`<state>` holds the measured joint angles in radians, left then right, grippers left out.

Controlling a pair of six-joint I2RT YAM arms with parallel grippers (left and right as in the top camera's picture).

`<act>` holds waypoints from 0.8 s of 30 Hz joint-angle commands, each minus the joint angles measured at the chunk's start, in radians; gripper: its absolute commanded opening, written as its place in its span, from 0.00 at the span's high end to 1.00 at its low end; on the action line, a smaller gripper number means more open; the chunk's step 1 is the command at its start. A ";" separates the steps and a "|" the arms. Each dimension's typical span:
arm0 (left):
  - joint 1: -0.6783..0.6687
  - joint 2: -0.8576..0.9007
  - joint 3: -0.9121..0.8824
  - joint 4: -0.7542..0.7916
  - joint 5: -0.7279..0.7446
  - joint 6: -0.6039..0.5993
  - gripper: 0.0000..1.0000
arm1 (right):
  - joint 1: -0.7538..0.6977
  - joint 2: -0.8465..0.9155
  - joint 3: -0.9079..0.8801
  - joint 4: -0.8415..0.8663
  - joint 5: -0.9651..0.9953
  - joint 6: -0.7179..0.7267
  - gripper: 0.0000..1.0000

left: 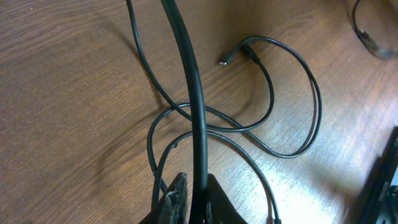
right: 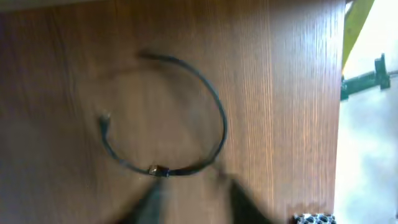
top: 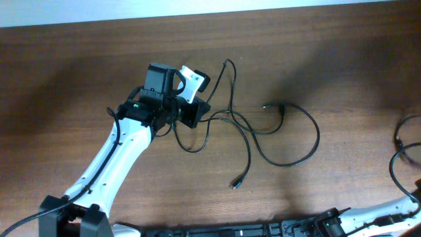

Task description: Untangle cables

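Several thin black cables [top: 253, 135] lie in loose crossing loops mid-table. One plug [top: 235, 185] points toward the front and another [top: 266, 105] lies to the right. My left gripper [top: 199, 108] is at the loops' left side. In the left wrist view its fingers [left: 194, 200] are shut on a black cable [left: 194, 99] that runs up from the jaws, with the loops [left: 267, 106] and a plug [left: 225, 61] lying beyond. A separate cable [top: 400, 141] lies at the right edge. In the blurred right wrist view it [right: 214, 112] forms a loop, and my right gripper [right: 193, 202] is open above it.
The wooden table [top: 79, 72] ends at the far edge by a pale wall [top: 131, 8]. The right arm [top: 368, 216] lies along the front edge. In the right wrist view the table's right edge [right: 339, 124] is close to the separate cable.
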<state>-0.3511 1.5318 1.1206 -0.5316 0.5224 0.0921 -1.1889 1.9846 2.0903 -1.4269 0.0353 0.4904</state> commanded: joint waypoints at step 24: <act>0.003 -0.071 0.008 0.241 0.609 0.167 1.00 | 0.570 0.007 -0.135 0.028 -0.784 -1.089 0.01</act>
<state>-0.3511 1.5276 1.1202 -0.3260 1.0088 0.2150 -0.7181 1.9873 1.9530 -1.3876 -0.7181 -0.5026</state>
